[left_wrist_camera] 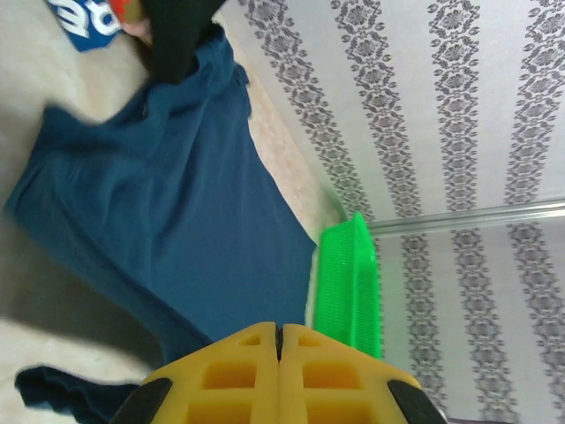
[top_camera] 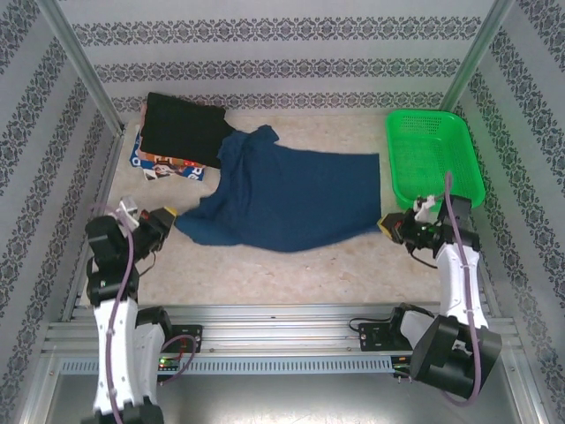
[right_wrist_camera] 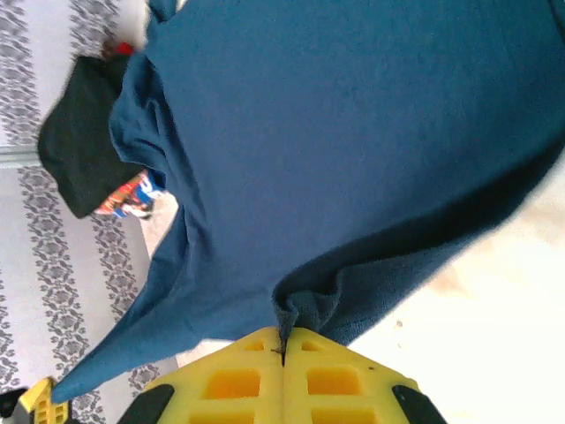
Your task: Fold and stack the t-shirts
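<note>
Navy t-shirt [top_camera: 282,194] lies spread, long axis running from left gripper [top_camera: 172,214] across to right gripper [top_camera: 383,222]. Each gripper is clamped on a near corner. The far corner points away from both, reaching the black t-shirt [top_camera: 185,128].

Navy t-shirt [right_wrist_camera: 353,132] pinched in closed jaws (black shirt [right_wrist_camera: 79,150] beyond).

Lab robot cell: aluminium frame [top_camera: 282,320], wallpaper-patterned walls [top_camera: 282,35].

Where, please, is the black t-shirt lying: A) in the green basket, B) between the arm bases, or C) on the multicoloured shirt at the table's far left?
C: the black t-shirt lies on the multicoloured shirt in the far left corner, away from the green basket.
</note>
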Controlling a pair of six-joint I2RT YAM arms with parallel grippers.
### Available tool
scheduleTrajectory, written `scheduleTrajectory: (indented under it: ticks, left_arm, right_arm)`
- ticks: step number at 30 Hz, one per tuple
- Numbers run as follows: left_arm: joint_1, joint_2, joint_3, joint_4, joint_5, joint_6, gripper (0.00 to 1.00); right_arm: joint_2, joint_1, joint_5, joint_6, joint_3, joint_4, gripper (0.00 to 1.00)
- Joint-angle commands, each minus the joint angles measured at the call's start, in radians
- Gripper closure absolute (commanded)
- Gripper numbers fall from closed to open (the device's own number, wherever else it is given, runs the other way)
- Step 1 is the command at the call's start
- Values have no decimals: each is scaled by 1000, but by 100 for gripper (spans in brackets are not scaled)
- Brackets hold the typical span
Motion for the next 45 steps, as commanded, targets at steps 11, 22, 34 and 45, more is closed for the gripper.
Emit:
scheduleTrajectory:
  ticks: [11, 22, 34, 45]
  left_arm:
    - [16, -44, 77, -700, -454, 91, 100]
    - [16, 36, 177, -525, -495, 107, 100]
    - [10, 577, 693, 408, -259, 4, 100]
    - [35, 928, 1565, 118, -296, 164, 100]
  right_arm:
    - [-92, 0, 227, -1, -31, -337, 100]
    - [-185, -24, 311, 46, 44, -409, 100]
    - [310, -19, 17, 184, 960, -11, 100]
    - [774, -14, -52, 454, 1955, 16, 100]
